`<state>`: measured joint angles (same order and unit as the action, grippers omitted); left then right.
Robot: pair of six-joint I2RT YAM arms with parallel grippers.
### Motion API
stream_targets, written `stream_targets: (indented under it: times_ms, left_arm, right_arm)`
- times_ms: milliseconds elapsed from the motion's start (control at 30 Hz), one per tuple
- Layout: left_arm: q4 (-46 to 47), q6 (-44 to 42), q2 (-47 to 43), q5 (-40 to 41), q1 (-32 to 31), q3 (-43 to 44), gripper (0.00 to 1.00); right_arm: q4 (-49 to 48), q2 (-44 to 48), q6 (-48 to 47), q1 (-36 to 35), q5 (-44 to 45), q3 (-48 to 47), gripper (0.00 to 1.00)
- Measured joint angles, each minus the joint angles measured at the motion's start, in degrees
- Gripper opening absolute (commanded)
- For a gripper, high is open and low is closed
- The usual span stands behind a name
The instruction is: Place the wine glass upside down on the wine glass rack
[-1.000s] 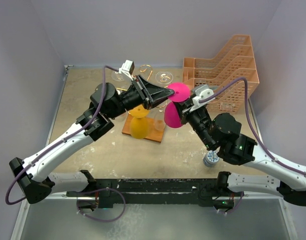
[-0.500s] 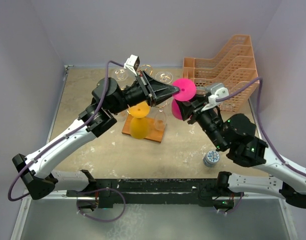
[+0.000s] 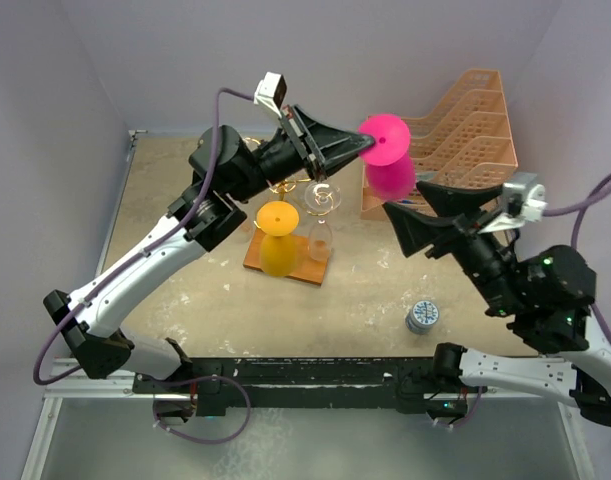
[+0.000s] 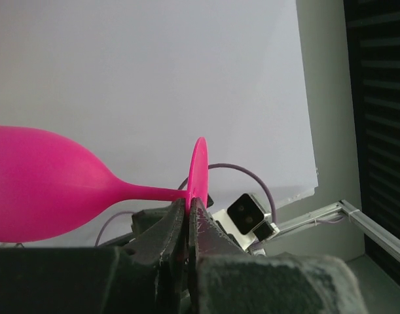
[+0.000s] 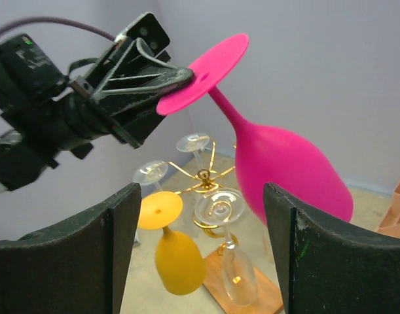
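My left gripper [image 3: 363,143] is raised over the back of the table, its fingers clamped tight on the flat foot of the pink wine glass [image 3: 391,172]. On the left wrist camera the foot sits edge-on, pinched between the two fingers [image 4: 175,230], and the stem and bowl [image 4: 42,186] run sideways off to the left of that view.

Below and to the left of the held glass stands the wine glass rack [image 3: 299,268], gold wire on a wooden base. A yellow glass [image 3: 277,252] and a clear glass [image 3: 321,238] hang from it foot up.

The pink glass is up in the air, clear of the rack and to the right of it. Its long axis is slanted rather than plumb: foot uppermost, stem running down, bowl lowest. On the right wrist camera the foot [image 5: 203,72] is at upper left and the bowl slopes down to the right, with the rack's arms [image 5: 203,175] behind it.

My right gripper [image 3: 403,197] is spread wide and empty, near the bowl with its tips pointed toward it, not touching.

Behind the glass is the peach lattice tray stack [image 3: 475,125]. A small round tin [image 3: 422,317] sits on the table near the right arm.
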<state>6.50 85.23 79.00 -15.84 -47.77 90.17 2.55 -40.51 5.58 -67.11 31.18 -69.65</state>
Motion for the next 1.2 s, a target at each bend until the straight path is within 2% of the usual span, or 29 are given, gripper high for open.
stream_targets:
  times_ms: [167,300,467,733,933,1200]
  left_arm:
    - [-0.6,-1.3,4.6,0.0,1.9,8.4,0.0]
    - [0.3,-1.1,7.5,-0.7,6.8,12.3,0.0]
    - [0.3,-0.7,11.3,-1.1,14.7,14.6,0.0]
    - [-0.5,-1.4,16.8,-2.2,21.8,18.3,0.0]
    - [0.0,-1.2,17.0,-3.5,26.4,17.0,0.0]
    - [2.8,1.4,15.0,-4.2,31.6,4.6,0.0]
  right_arm:
    - [-3.2,4.9,2.2,0.0,-2.4,0.3,0.77]
    - [-7.0,7.1,3.9,0.0,-4.2,1.5,0.77]
    - [-10.2,6.7,5.9,0.0,-6.8,4.0,0.77]
    - [-11.9,3.6,8.7,0.0,-9.6,6.9,0.77]
    - [-12.2,2.3,10.2,0.0,-10.3,7.9,0.77]
    - [-13.0,2.4,11.0,0.0,-10.3,9.3,0.77]
